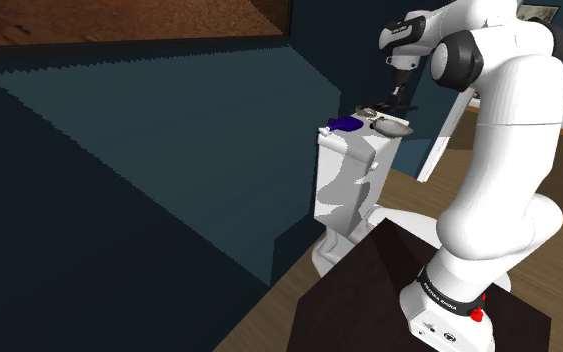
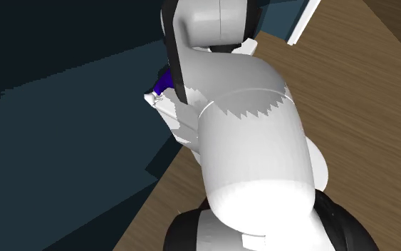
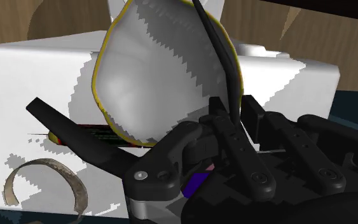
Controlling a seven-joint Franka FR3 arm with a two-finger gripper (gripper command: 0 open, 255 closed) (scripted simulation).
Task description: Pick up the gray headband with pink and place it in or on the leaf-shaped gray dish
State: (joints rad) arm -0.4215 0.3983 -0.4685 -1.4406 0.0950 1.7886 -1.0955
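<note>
Wrist view — the leaf-shaped gray dish [image 3: 152, 70] sits on the white toilet tank [image 1: 354, 180]. The gray headband [image 3: 47, 165] is held between the gripper's fingers, over the dish. The gripper [image 1: 401, 100] hangs over the dish, closed on the headband. Risk — the ledge is crowded, so a low approach could nudge the dish off.

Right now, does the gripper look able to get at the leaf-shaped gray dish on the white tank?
Probably yes. The gripper hangs close above the tank, and the leaf-shaped gray dish lies right ahead of it. The dark blue object sits off to one side, not in the way.
</note>
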